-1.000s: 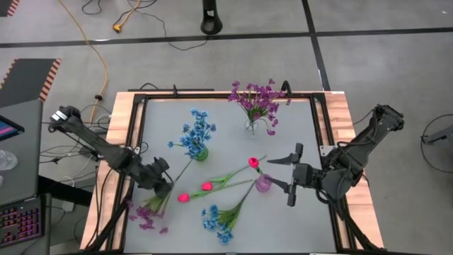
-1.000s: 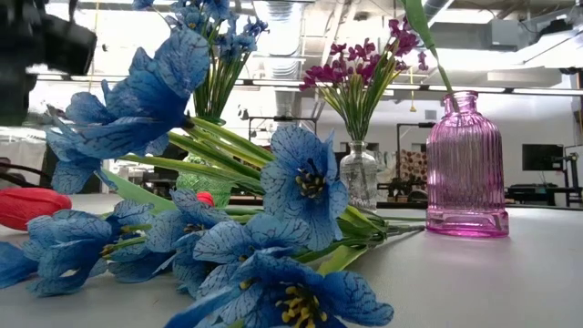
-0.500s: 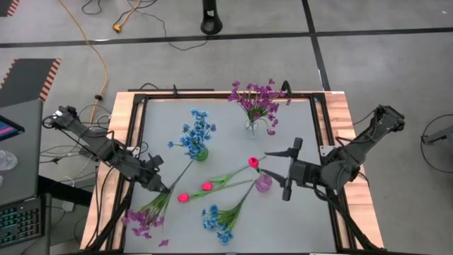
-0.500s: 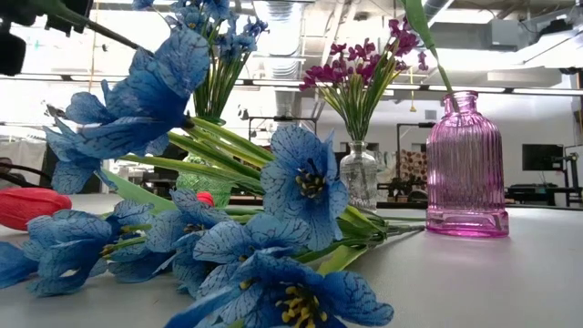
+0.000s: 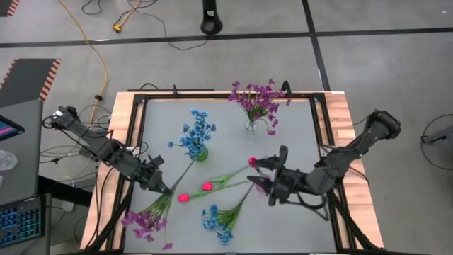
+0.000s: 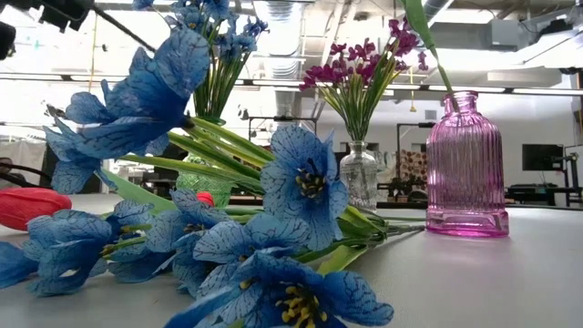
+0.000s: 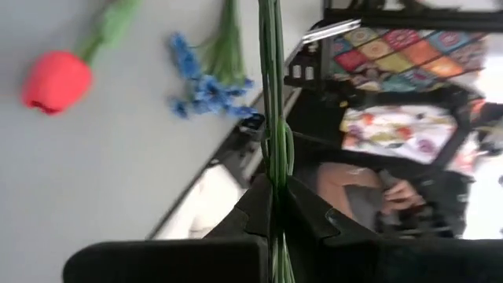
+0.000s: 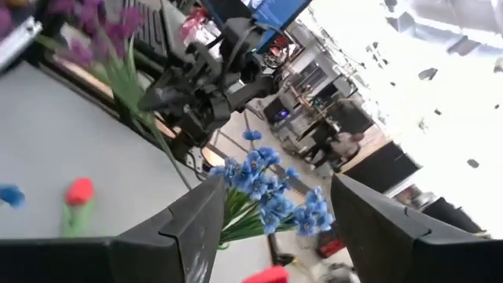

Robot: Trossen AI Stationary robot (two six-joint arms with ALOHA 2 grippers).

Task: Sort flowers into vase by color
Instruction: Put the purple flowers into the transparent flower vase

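Left pincer, at lower left of the overhead frame, is clamped on the thin green stems of a purple sprig whose blossoms hang near the bench's lower left corner; the left wrist view shows those stems pinched between its dark fingers. Right pincer, right of centre in the overhead frame, has its fingers spread wide apart over the pink ribbed glass vase, holding nothing. One pink-red tulip bud shows just above and left of that pincer. Two more pink-red tulips lie loose on the grey bench, one at centre and one just left of it, stems running toward the right. A loose blue bunch lies at lower centre, filling the foreground of the low view. Upper centre, a green vase holds blue flowers. Top centre, a clear glass vase holds purple flowers. In the low view, the pink vase stands at right, the clear vase just left of it.
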